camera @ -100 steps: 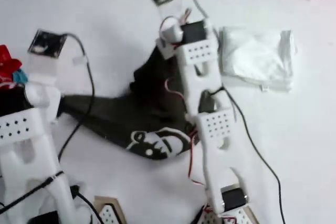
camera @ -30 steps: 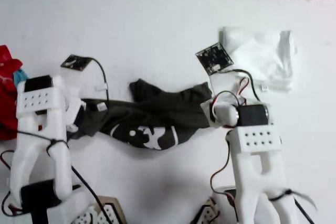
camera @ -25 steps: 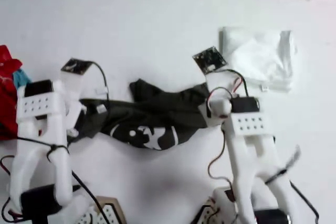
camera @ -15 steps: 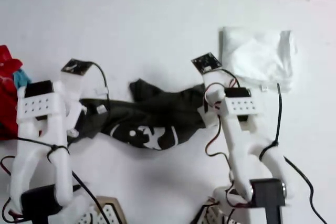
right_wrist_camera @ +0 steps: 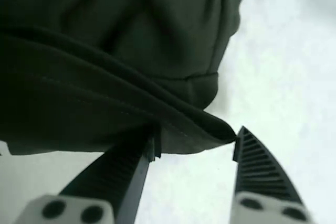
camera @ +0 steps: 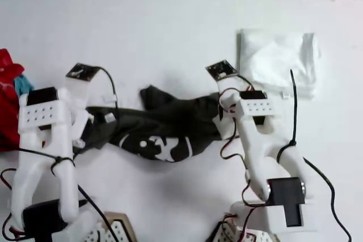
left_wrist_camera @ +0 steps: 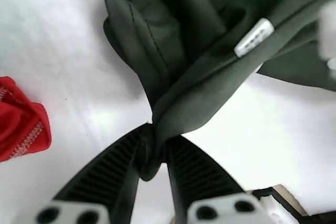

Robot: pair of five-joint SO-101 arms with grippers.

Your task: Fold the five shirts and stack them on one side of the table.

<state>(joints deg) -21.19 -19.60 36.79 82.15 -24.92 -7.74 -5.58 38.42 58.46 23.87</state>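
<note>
A dark green shirt (camera: 164, 126) with a white print lies stretched and crumpled across the middle of the table. My left gripper (left_wrist_camera: 153, 153) is shut on the shirt's left end (left_wrist_camera: 184, 72), the cloth bunched between its fingers; in the high view the left gripper (camera: 79, 128) is low at that end. My right gripper (right_wrist_camera: 194, 142) is open at the shirt's right end (right_wrist_camera: 115, 61), with the hem lying between its fingers (right_wrist_camera: 131, 166); from above the right gripper (camera: 222, 111) touches the cloth's edge. A folded white shirt (camera: 278, 60) lies at the back right.
Red cloth (camera: 8, 103) with a bit of blue (camera: 21, 83) is bunched at the table's left edge, and the red cloth (left_wrist_camera: 21, 124) lies close to my left gripper. Cables trail from both arms. Bare white table (camera: 142, 32) stretches behind the dark shirt.
The dark shirt, bunched under the right arm 3.3 s ago, now lies stretched out. In the last second the right arm swung left and its wrist closed in on the shirt's right end. The left arm barely moved.
</note>
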